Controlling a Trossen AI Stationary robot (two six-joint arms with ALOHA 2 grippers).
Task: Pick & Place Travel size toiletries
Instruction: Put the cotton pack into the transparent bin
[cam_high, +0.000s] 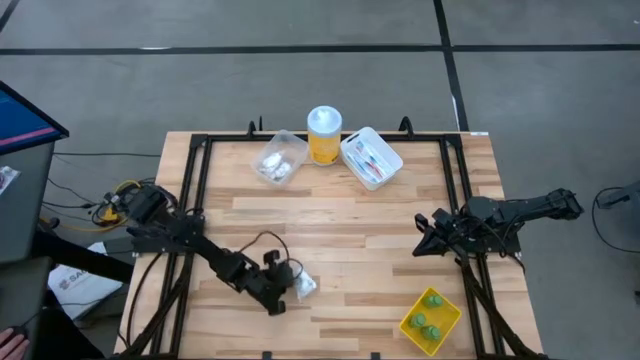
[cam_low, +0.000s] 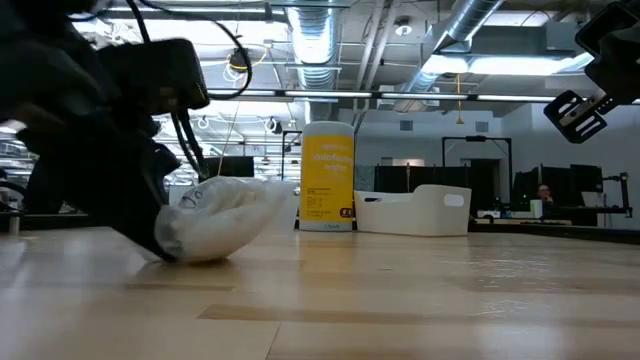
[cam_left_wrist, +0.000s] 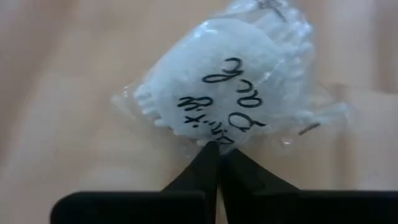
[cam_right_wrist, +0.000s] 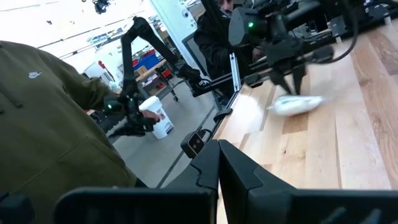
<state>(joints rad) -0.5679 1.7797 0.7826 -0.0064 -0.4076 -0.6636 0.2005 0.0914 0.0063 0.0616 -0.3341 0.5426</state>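
Note:
A clear packet (cam_high: 306, 287) with white contents and black handwriting lies near the table's near edge, left of centre. My left gripper (cam_high: 290, 290) is shut on it from its left. Three green bottles (cam_high: 430, 312) sit in a yellow tray (cam_high: 447, 322) at the near right. More packets lie in a clear bin (cam_high: 280, 158). Thin sticks lie in a white bin (cam_high: 371, 156) at the far edge. My right gripper (cam_high: 422, 235) hangs shut above the table's right half, holding nothing. My left gripper (cam_left_wrist: 216, 152) pinches the packet's plastic edge (cam_left_wrist: 211, 140) between its two fingertips, coming slantwise from above and from the table's left. The packet (cam_low: 220, 215) bulges out beyond the fingers, and its lower side is at the tabletop.
A tall yellow jar (cam_high: 324, 133) with a white lid stands between the two bins at the far edge. Bare wood lies between the packet and the bins. A person in an olive top (cam_right_wrist: 50, 106) stands beyond the table's left side.

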